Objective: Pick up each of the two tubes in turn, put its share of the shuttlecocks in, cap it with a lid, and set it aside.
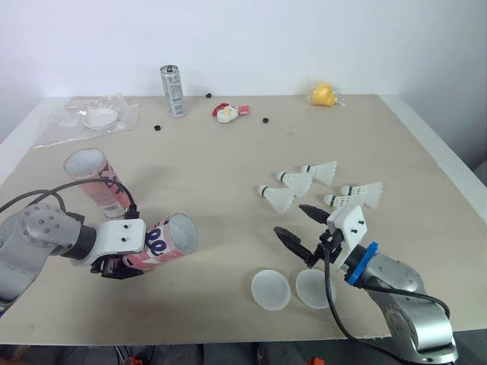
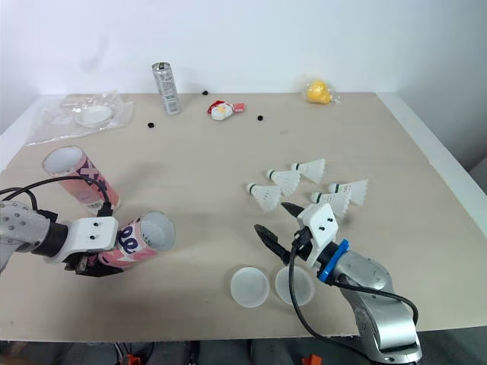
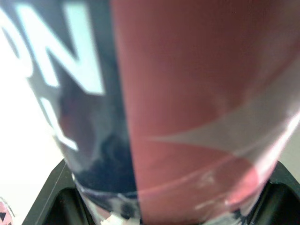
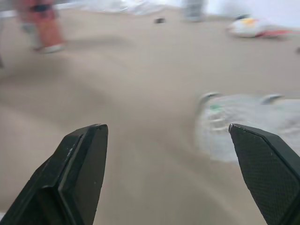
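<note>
My left gripper [image 1: 124,258] is clamped round the held tube [image 1: 171,237], which lies almost level with its open mouth turned toward my right side; the left wrist view confirms the tube's wall sits hard between the fingers. My right gripper [image 1: 290,219] hangs with its jaws spread wide and nothing in them, just in front of the five shuttlecocks [image 1: 298,181], which lie in a loose cluster on the table [image 1: 228,152]. The second tube [image 1: 95,182] stands upright behind my left arm, mouth open, not yet handled. Two translucent lids [image 1: 271,290] lie flat side by side near the front edge, close to my right arm. In my judgement the step in hand is loading the first share. To do it well, I should take one shuttlecock by its skirt, leaving the cork end free. I should align it cork-first with the tube's mouth and keep the tube steady, with the mouth raised a little so nothing slides back out. The surface is a pale, plain board, flat and dry. At its far side are a can [image 1: 173,91], a plastic bag [image 1: 84,118], a small toy [image 1: 226,112] and a yellow object [image 1: 323,93], all well apart from the work. The wall [image 1: 251,38] behind is plain white.
</note>
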Robot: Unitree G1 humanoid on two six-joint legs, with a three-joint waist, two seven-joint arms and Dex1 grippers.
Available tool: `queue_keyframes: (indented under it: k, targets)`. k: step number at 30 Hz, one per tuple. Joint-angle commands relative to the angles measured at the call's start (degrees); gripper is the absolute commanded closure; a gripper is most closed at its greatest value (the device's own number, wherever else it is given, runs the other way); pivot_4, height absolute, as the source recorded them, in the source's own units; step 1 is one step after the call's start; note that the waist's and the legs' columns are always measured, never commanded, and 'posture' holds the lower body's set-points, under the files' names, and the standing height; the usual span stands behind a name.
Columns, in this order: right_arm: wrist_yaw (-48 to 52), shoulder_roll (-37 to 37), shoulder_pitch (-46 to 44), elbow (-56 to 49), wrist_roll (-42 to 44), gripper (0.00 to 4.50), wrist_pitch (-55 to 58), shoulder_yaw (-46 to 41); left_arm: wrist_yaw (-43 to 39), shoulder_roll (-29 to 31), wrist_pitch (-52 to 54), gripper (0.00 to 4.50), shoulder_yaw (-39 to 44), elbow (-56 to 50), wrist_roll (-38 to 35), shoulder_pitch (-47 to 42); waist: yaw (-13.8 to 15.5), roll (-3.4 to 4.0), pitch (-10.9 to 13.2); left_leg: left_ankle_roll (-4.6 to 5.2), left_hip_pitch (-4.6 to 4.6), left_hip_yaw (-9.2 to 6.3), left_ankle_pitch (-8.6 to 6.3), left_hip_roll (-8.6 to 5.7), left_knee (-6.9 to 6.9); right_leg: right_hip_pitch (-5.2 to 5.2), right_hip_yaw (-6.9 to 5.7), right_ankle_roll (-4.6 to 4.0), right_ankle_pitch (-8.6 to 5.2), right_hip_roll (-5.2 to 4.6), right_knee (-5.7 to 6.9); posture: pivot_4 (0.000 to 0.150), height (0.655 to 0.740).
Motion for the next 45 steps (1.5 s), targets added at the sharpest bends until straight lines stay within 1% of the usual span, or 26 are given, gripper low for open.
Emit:
queue_keyframes:
  k: [1, 6, 14, 17, 20, 22, 23, 24, 25, 28, 32, 34, 36, 39, 42, 45]
  targets:
    - [-3.82, 1.54, -3.54, 5.00, -4.71, 0.08, -0.73, 3.15, -0.10, -0.44, -0.13, 1.57, -1.22, -0.36, 0.19, 0.18, -0.23, -0.02, 0.00, -0.01, 0.00, 0.03, 0.02, 0.00, 0.04, -0.01, 0.02, 0.01, 0.06, -0.01, -0.01, 0.150, 0.7400]
    - [-5.96, 5.74, -9.32, 13.43, -7.68, 0.08, -1.68, 7.38, 0.12, -0.34, 0.14, 1.57, -1.05, -0.80, 0.21, 0.23, -0.50, 0.01, 0.01, 0.00, -0.05, 0.12, 0.04, -0.01, 0.03, -0.04, 0.14, 0.06, 0.07, -0.02, -0.04, 0.150, 0.7400]
    - [-9.81, 12.44, -16.45, 22.18, -9.21, 0.08, -3.87, 8.03, 0.96, -0.31, 1.21, 1.57, 0.36, -2.30, -0.26, 1.53, -0.50, 0.03, 0.02, 0.00, -0.11, 0.12, 0.02, -0.06, -0.04, -0.06, 0.26, 0.21, -0.07, -0.01, -0.05, 0.150, 0.7400]
    - [-10.75, 13.50, -17.21, 24.60, -9.58, 0.85, -4.92, 7.43, 1.27, -0.38, 1.35, 1.57, 0.57, -2.60, -0.38, 1.82, -0.45, 0.03, 0.02, 0.00, -0.11, 0.10, 0.02, -0.06, -0.04, -0.04, 0.24, 0.20, -0.07, -0.02, -0.05, 0.150, 0.7400]
    - [-10.87, 14.30, -17.45, 26.29, -9.09, 2.21, -5.77, 6.78, 1.57, -0.64, 1.08, 1.57, 0.71, -2.72, -0.57, 1.96, -0.46, 0.03, 0.02, 0.00, -0.11, 0.12, 0.02, -0.07, -0.04, -0.05, 0.27, 0.21, -0.07, -0.02, -0.06, 0.150, 0.7400]
    - [-10.89, 14.76, -17.49, 26.33, -8.77, 3.27, -5.86, 6.50, 1.62, -0.69, 0.92, 1.57, 0.76, -2.73, -0.63, 2.14, -0.47, 0.03, 0.02, 0.00, -0.11, 0.13, 0.02, -0.06, -0.04, -0.04, 0.27, 0.21, -0.07, -0.02, -0.06, 0.150, 0.7400]
    - [-10.78, 14.96, -17.50, 26.15, -8.57, 3.88, -5.90, 6.40, 1.62, -0.73, 0.82, 1.57, 0.78, -2.69, -0.63, 2.23, -0.47, 0.03, 0.02, 0.00, -0.11, 0.12, 0.02, -0.06, -0.04, -0.05, 0.27, 0.21, -0.07, -0.01, -0.05, 0.150, 0.7400]
    - [-10.79, 15.14, -17.55, 25.90, -8.41, 4.30, -5.76, 6.29, 1.62, -0.77, 0.67, 1.57, 0.74, -2.59, -0.57, 2.28, -0.48, 0.03, 0.02, 0.00, -0.11, 0.12, 0.02, -0.05, -0.04, -0.05, 0.27, 0.20, -0.06, -0.01, -0.05, 0.150, 0.7400]
    - [-10.49, 15.24, -17.56, 25.62, -8.14, 4.47, -5.69, 6.29, 1.62, -0.80, 0.56, 1.57, 0.67, -2.49, -0.52, 2.30, -0.48, 0.03, 0.02, 0.00, -0.11, 0.12, 0.02, -0.05, -0.04, -0.05, 0.27, 0.20, -0.06, -0.01, -0.05, 0.150, 0.7400]
    - [-9.88, 15.46, -17.26, 24.15, -7.24, 4.47, -4.99, 6.35, 1.62, -0.86, 0.29, 1.57, 0.52, -2.32, -0.40, 2.37, -0.48, 0.03, 0.02, 0.00, -0.11, 0.13, 0.02, -0.06, -0.04, -0.05, 0.28, 0.20, -0.06, -0.01, -0.05, 0.150, 0.7400]
    - [-4.23, 12.69, -15.50, 16.15, -2.91, 4.47, -2.26, 7.20, 1.57, -0.94, 0.00, 1.57, 0.37, -1.91, -0.31, 2.42, -0.42, 0.05, 0.03, 0.00, -0.13, 0.12, 0.02, -0.06, -0.05, -0.06, 0.28, 0.22, -0.08, -0.03, -0.06, 0.150, 0.7400]
    - [2.19, 8.58, -15.59, 9.59, 2.13, 4.47, 1.68, 7.98, 1.47, -0.94, -0.09, 1.57, 0.17, -1.66, -0.19, 2.17, -0.43, 0.09, 0.06, 0.00, -0.13, 0.13, 0.02, -0.08, -0.06, -0.05, 0.30, 0.25, -0.09, -0.04, -0.06, 0.150, 0.7400]
    - [6.00, 5.69, -16.01, 5.87, 5.88, 4.47, 4.90, 8.22, 1.39, -0.97, -0.16, 1.57, -0.03, -1.45, -0.09, 1.88, -0.45, 0.07, 0.05, 0.00, -0.12, 0.15, 0.02, -0.09, -0.06, -0.03, 0.33, 0.27, -0.08, -0.04, -0.06, 0.150, 0.7400]
    - [15.50, -1.14, -19.45, -0.31, 13.32, 4.47, 10.44, 9.35, 1.17, -1.09, -0.47, 1.57, -0.55, -0.72, 0.23, 1.25, -0.45, 0.16, 0.11, 0.01, -0.10, 0.13, 0.02, -0.06, -0.04, -0.03, 0.31, 0.23, -0.05, -0.02, -0.06, 0.150, 0.7400]
    - [22.03, -5.88, -23.32, -1.85, 13.96, 4.47, 11.37, 13.51, 0.96, -1.34, -0.73, 1.57, -1.14, 0.08, 0.41, 0.41, -0.45, 0.16, 0.11, 0.01, -0.04, 0.17, 0.02, -0.06, -0.03, -0.02, 0.32, 0.22, -0.03, -0.02, -0.06, 0.150, 0.7400]
    - [25.36, -5.70, -27.61, 0.93, 9.64, 4.47, 7.83, 19.41, 0.70, -1.69, -1.05, 1.57, -1.80, 0.77, 0.61, -0.48, -0.34, 0.17, 0.11, 0.01, -0.04, 0.11, 0.02, -0.04, -0.04, -0.02, 0.23, 0.18, -0.03, 0.01, -0.06, 0.150, 0.7400]
